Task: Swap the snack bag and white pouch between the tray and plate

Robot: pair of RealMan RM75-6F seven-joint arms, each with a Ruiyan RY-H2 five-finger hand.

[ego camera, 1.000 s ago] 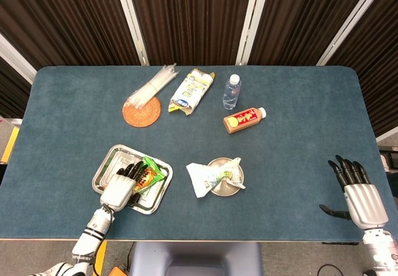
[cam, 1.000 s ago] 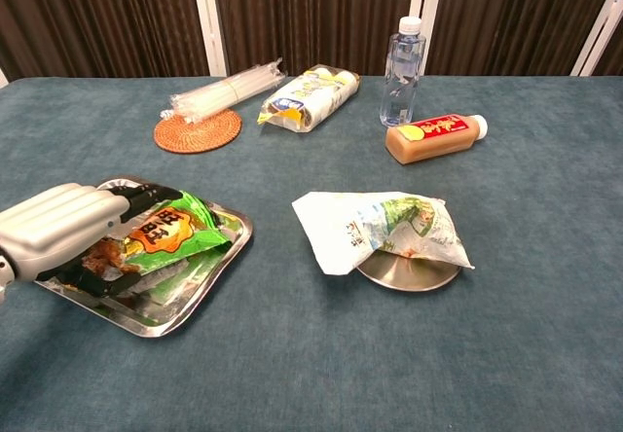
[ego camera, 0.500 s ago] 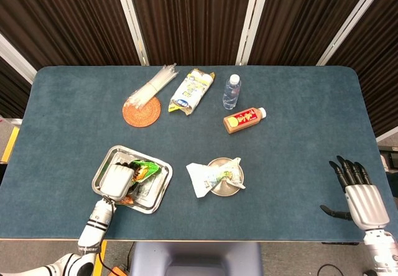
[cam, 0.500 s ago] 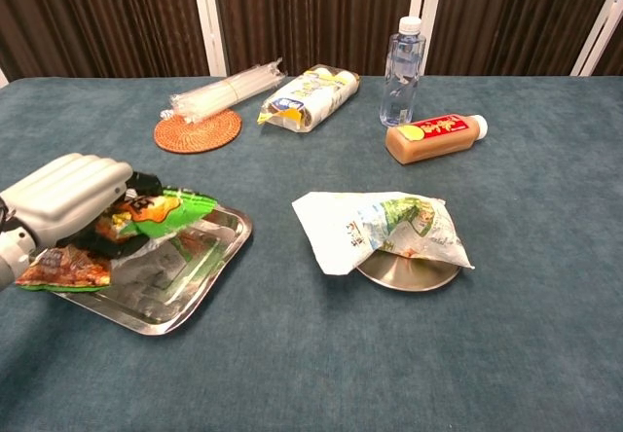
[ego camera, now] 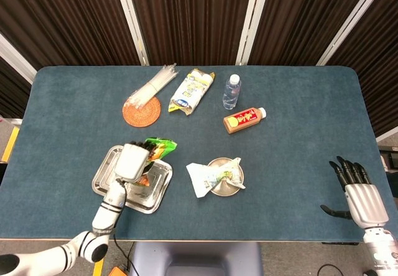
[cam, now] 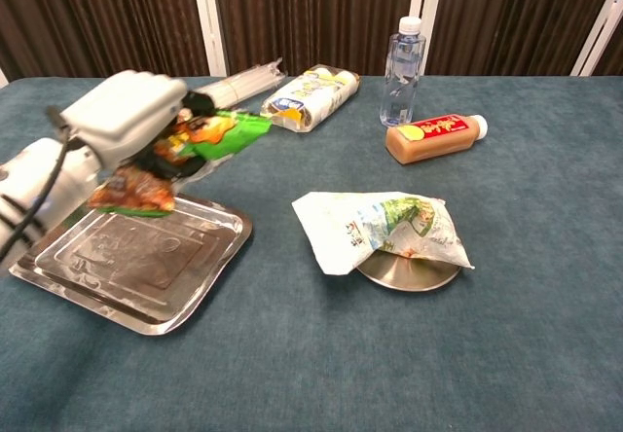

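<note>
The left robot hand (cam: 127, 111) has the green and orange crinkly snack bag (cam: 180, 155) clutched in its fingers, and the bag hangs clear above the shiny rectangular metal tray (cam: 146, 267), which has nothing in it. In the head view the same bag (ego camera: 155, 148) sticks out past the tray's far edge (ego camera: 106, 161).

The white plastic pouch with green print (cam: 380, 228) sits draped over the small round metal plate (cam: 409, 274), slumped so that it covers most of it and spills off the left side onto the blue felt worktop (cam: 535, 257).

The right robot hand (ego camera: 360, 198) is way over at the right edge of the worktop, holding nothing, fingers spread and pointing away from the robot. It only shows in the head view.

Further back there's a bundle of clear plastic straws (ego camera: 151, 86) lying partly on a round woven orange coaster (ego camera: 142, 111), a white and yellow packet (ego camera: 191, 91), an upright clear water bottle (ego camera: 231, 92), and a brown drink bottle with a red label (ego camera: 244, 120) lying on its side.
</note>
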